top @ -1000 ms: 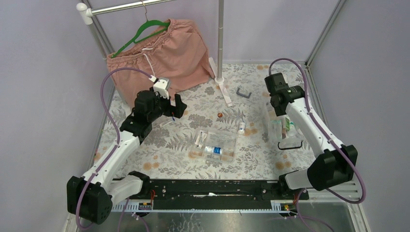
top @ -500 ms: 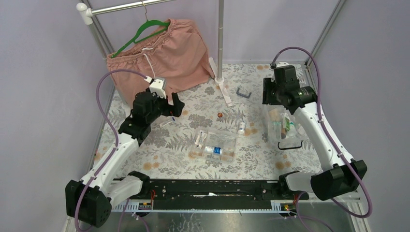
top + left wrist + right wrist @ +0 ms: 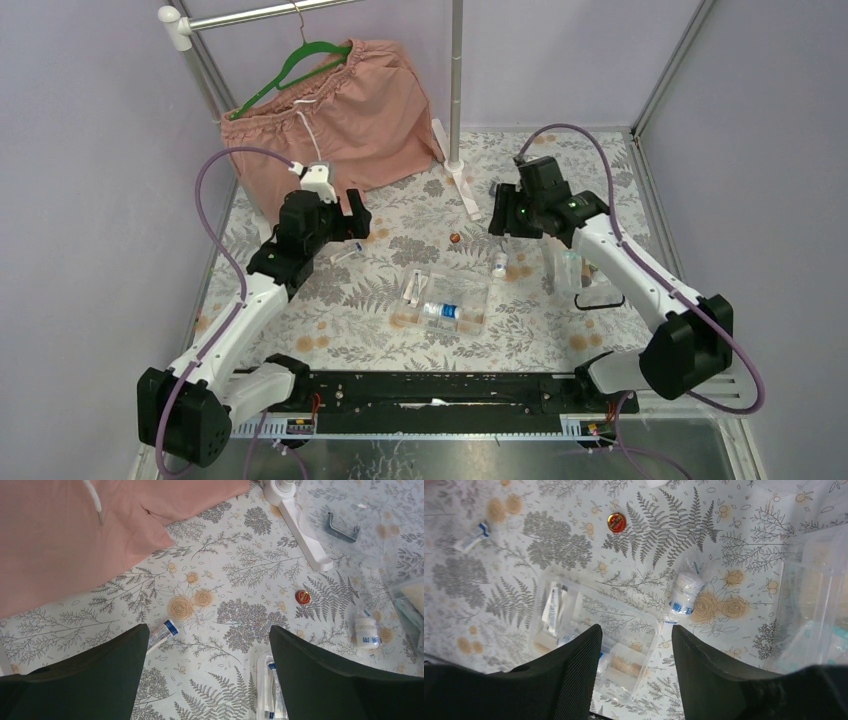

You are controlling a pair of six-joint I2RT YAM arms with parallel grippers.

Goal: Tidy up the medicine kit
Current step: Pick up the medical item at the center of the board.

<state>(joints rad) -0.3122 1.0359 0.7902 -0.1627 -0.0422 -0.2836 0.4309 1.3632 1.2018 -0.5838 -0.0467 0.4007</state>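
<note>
Both empty — right gripper partly open, left gripper wide — so square your right jaws over the bandage roll before lowering

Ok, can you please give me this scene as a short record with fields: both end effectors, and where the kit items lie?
left end effector: open, empty, over the table near a small tube
right end effector: open, empty, over the tray's edge
clear tray: table centre, some items inside
bandage roll: on the table beside the tray
red round cap: loose on the table
clear box: right side of the table
</note>
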